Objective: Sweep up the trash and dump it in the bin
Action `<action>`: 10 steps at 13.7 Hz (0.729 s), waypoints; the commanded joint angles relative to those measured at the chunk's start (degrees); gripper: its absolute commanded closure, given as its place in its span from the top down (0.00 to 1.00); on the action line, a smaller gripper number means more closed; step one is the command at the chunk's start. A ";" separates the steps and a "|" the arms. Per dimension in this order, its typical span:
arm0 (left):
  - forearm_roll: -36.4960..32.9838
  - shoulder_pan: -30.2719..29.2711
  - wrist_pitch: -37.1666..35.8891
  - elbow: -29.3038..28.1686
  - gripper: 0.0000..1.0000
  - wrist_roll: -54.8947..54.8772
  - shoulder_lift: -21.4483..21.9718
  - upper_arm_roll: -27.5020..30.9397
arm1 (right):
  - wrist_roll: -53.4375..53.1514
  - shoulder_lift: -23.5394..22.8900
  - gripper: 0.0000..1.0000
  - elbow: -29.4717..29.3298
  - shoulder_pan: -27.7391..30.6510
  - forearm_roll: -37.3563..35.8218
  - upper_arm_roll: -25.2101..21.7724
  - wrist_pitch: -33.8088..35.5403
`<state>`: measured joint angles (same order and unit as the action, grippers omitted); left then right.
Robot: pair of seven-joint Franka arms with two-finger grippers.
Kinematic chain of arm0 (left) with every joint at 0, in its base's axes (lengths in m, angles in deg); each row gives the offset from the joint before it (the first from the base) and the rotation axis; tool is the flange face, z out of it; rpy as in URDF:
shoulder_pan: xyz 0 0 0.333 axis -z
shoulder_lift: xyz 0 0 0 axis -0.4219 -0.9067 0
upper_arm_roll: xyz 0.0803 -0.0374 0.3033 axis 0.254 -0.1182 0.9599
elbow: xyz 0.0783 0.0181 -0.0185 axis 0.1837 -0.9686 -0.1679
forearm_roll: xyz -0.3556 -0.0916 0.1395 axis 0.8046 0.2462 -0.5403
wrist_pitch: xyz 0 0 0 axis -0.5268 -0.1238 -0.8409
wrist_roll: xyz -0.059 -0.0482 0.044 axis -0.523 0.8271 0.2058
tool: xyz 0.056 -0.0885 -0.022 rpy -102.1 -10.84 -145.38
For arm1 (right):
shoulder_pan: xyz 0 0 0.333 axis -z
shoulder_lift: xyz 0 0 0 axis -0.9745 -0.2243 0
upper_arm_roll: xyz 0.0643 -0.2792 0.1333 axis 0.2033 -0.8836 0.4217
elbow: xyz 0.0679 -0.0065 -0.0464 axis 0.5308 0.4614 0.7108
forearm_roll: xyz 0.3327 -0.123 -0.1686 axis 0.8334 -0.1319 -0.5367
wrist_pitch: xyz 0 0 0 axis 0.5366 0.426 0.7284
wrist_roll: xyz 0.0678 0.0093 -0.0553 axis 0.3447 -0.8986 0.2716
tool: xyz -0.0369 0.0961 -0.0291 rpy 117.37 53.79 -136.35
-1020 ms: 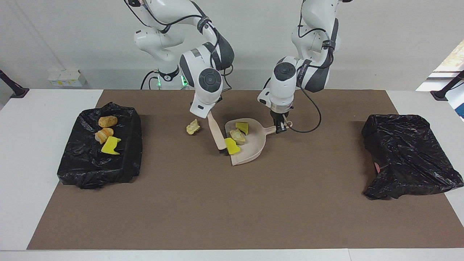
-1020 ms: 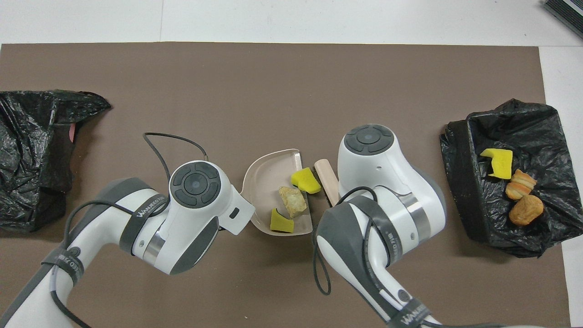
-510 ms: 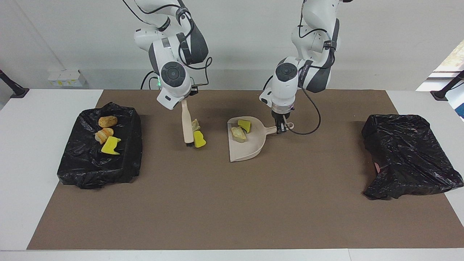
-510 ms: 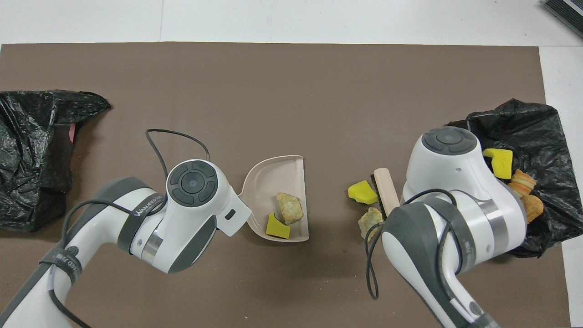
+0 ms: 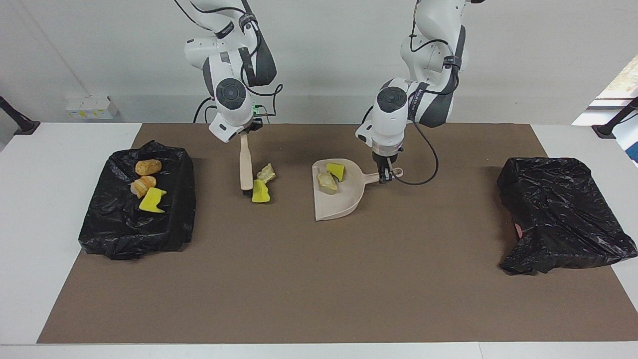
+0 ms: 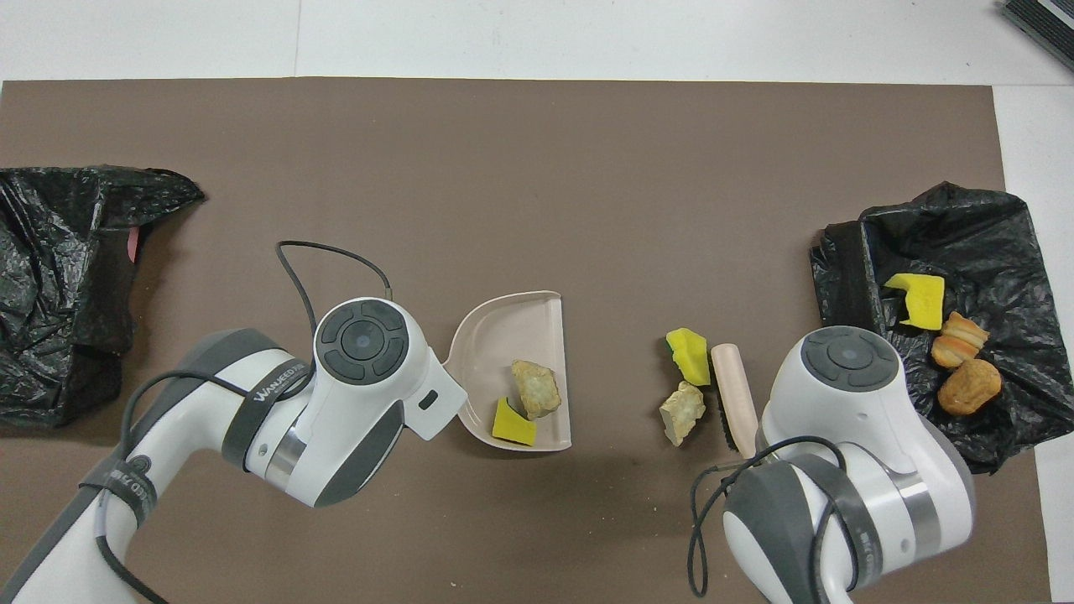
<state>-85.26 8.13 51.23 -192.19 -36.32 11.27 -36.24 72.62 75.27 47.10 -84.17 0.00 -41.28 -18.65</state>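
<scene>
My right gripper [image 5: 244,131] is shut on the top of the beige hand brush [image 5: 245,164], which hangs bristles-down on the mat. A yellow chunk [image 5: 260,191] and a beige lump [image 5: 265,173] lie beside the bristles; they also show in the overhead view, the chunk [image 6: 688,355] and the lump [image 6: 681,412]. My left gripper [image 5: 385,175] is shut on the handle of the beige dustpan [image 5: 339,202]. The pan rests on the mat and holds a yellow chunk [image 5: 336,171] and a beige lump [image 5: 327,182].
A black-bagged bin [image 5: 134,219] at the right arm's end holds a brown roll [image 5: 148,167], an orange-beige lump [image 5: 143,185] and a yellow chunk [image 5: 152,200]. Another black-bagged bin [image 5: 558,214] sits at the left arm's end.
The right arm swung the brush away from the dustpan toward the right arm's end. A yellow chunk went from the pan's mouth to beside the loose beige lump. The dustpan turned slightly.
</scene>
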 commanded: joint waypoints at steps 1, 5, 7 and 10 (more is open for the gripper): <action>0.41 1.28 -0.42 -2.09 0.00 -0.17 2.19 0.23 | -0.15 -0.55 0.00 1.14 0.19 0.70 0.82 -4.05; 0.41 3.39 0.11 -2.18 0.00 3.88 2.28 0.23 | -0.58 -4.15 0.00 0.44 -4.72 6.13 0.90 -8.27; 0.41 3.39 0.46 -2.09 0.00 4.14 2.28 0.14 | -1.02 -7.47 0.00 -2.79 -6.92 10.26 0.91 -9.34; 0.41 3.39 0.55 -2.09 0.00 5.28 2.28 0.14 | -5.67 -12.40 0.00 -7.89 -11.58 13.25 0.91 -10.65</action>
<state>-85.24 10.74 51.18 -192.37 -32.19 11.59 -36.56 69.07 66.95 43.54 -94.17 10.65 -40.59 -29.08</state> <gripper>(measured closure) 0.687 0.740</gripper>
